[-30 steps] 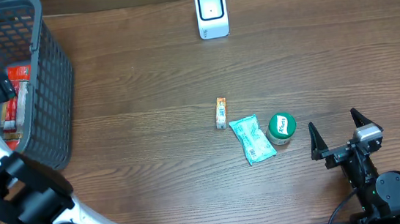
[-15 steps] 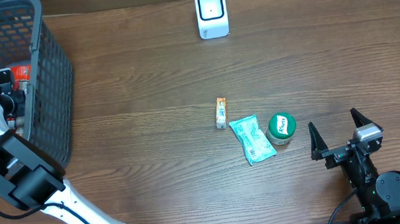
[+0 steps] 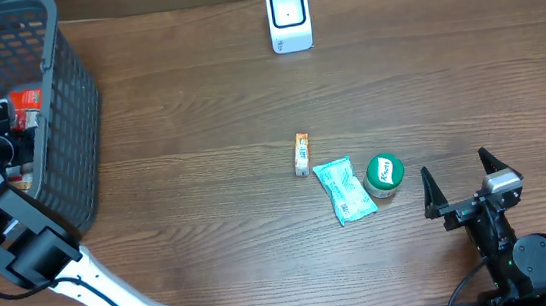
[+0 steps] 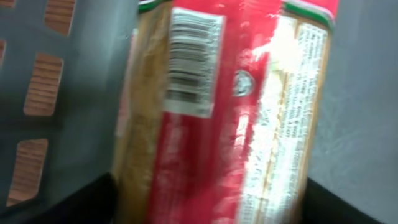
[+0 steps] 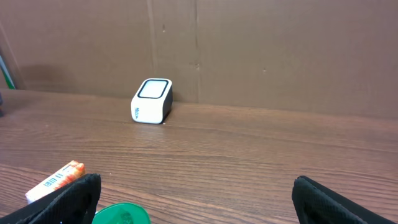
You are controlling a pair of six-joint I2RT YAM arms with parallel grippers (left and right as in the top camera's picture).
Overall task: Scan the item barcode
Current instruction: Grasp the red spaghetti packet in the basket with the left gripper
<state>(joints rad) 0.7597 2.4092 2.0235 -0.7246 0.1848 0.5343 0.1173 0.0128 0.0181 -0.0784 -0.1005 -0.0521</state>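
Moved since the earlier overhead frame: the left arm, whose elbow is carried farther up the table's left edge. The right arm and the loose items are unchanged.

Left gripper [image 3: 7,128]: lowered inside the grey mesh basket [image 3: 73,112] at the left edge of the table [image 3: 200,120]. Its dark fingers [image 4: 74,202] are seen at either side of a red packet [image 4: 205,137]. Whether they are pressed on the packet or only set beside it cannot be told.

Red packet: located in the basket, filling the left wrist view. A white barcode label [image 4: 189,59] is shown on its upper part.

Right gripper [image 3: 456,171]: held over the table's near right part with its pincer spread wide and nothing between the fingers.

White scanner [image 3: 289,17]: stood upright at the far edge, well apart from both grippers.

Loose items at mid-table: a small orange packet [image 3: 301,153]; a teal sachet [image 3: 344,190] just beside it; a green-lidded jar [image 3: 385,173] touching the sachet's right side.
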